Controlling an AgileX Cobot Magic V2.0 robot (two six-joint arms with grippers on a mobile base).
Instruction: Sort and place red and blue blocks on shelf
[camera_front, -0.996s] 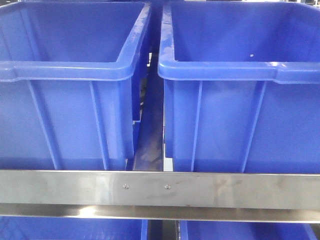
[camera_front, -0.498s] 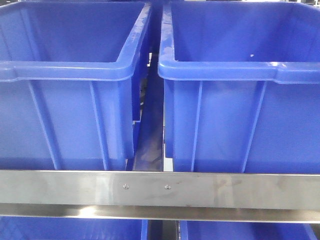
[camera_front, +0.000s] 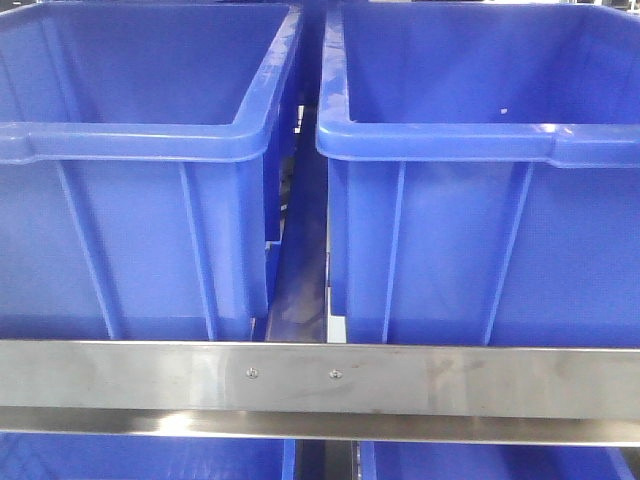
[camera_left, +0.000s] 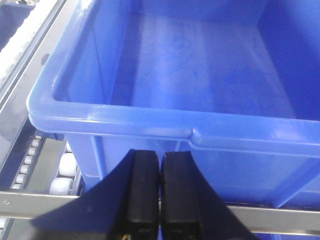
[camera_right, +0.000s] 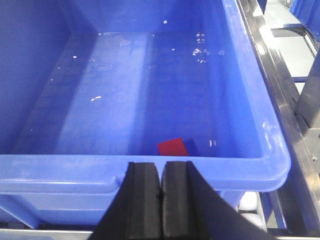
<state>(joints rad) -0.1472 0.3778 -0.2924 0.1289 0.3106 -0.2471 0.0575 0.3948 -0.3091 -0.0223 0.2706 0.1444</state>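
2 large blue plastic bins fill the front view side by side, the left bin (camera_front: 140, 150) and the right bin (camera_front: 480, 150) separated by a narrow dark gap. More blue plastic shows below them (only slivers). Bright overhead light glints on the bin rims. At the right wrist view's upper right corner, pale grey floor (camera_right: 295, 35) shows.

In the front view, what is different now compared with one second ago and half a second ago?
Nothing has visibly changed. The two blue bins, left and right, sit side by side on the shelf exactly as before, with the same gap between them, and no arm or block has come into this view.
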